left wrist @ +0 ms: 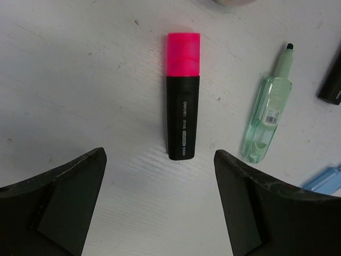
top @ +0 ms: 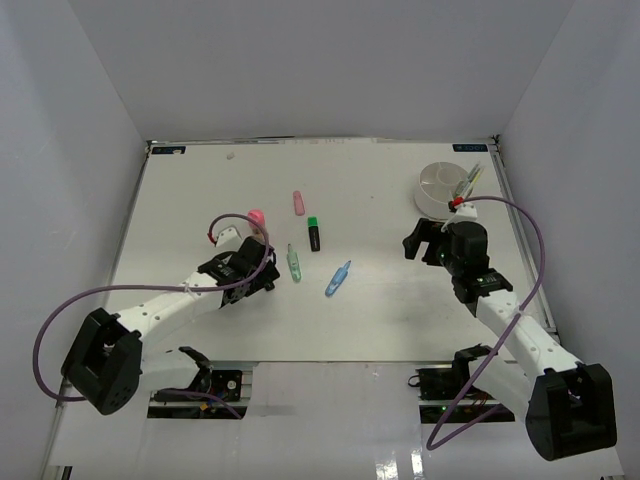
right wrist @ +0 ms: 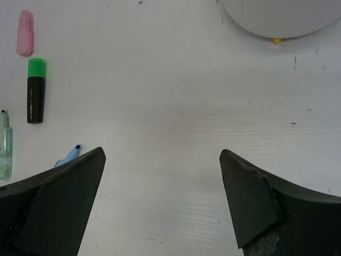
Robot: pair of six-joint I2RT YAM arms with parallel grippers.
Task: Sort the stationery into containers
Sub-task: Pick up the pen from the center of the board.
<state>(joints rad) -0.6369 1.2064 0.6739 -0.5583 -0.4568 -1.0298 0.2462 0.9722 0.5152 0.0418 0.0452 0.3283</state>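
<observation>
While the left gripper [left wrist: 160, 154] stands wide and empty, black plastic highlighter with pink cap [left wrist: 181, 106] lying flat just ahead, centred between its jaws, cap pointing away; right gripper [right wrist: 162, 154] likewise agape, holding nothing, low round white tub [right wrist: 277, 18] ahead to its right

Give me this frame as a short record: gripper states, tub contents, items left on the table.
left gripper: open, above the pink-capped highlighter, not gripping
right gripper: open, empty, near the tub
in tub: a few thin items, kinds unclear
loose on table: pink-capped highlighter, green-capped highlighter, pink eraser, green pen, blue pen
</observation>
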